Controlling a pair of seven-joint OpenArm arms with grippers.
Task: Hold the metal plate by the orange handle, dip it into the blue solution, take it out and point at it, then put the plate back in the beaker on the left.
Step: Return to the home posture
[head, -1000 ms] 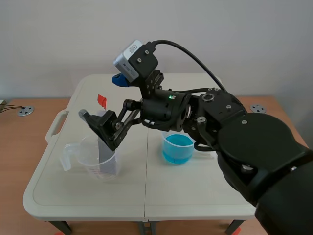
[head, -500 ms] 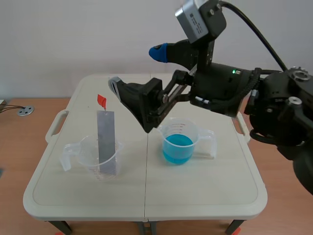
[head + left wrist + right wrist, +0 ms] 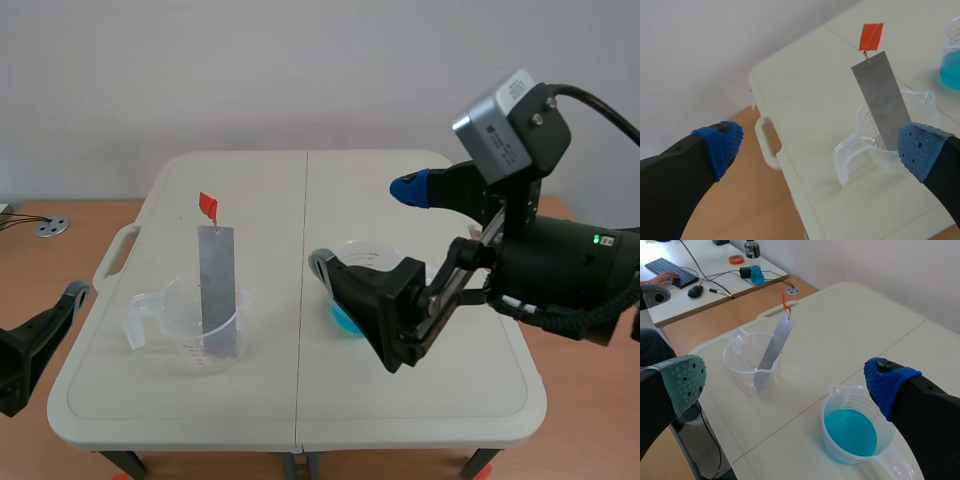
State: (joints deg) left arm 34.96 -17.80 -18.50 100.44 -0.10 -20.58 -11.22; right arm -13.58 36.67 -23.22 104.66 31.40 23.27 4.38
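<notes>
Scene view: left gripper point(image 3: 820, 147) and right gripper point(image 3: 362, 226) wide open, empty; plate point(image 3: 217, 280) in beaker point(image 3: 175, 325); next, probably, draw both grippers back to rest.

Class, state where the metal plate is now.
In the scene view, the metal plate stands tilted in the clear beaker on the table's left, orange handle uppermost.

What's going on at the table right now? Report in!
Left gripper open, right gripper open, both empty. Metal plate leaning in clear beaker, orange handle up. Nothing blocking the handle.
</notes>
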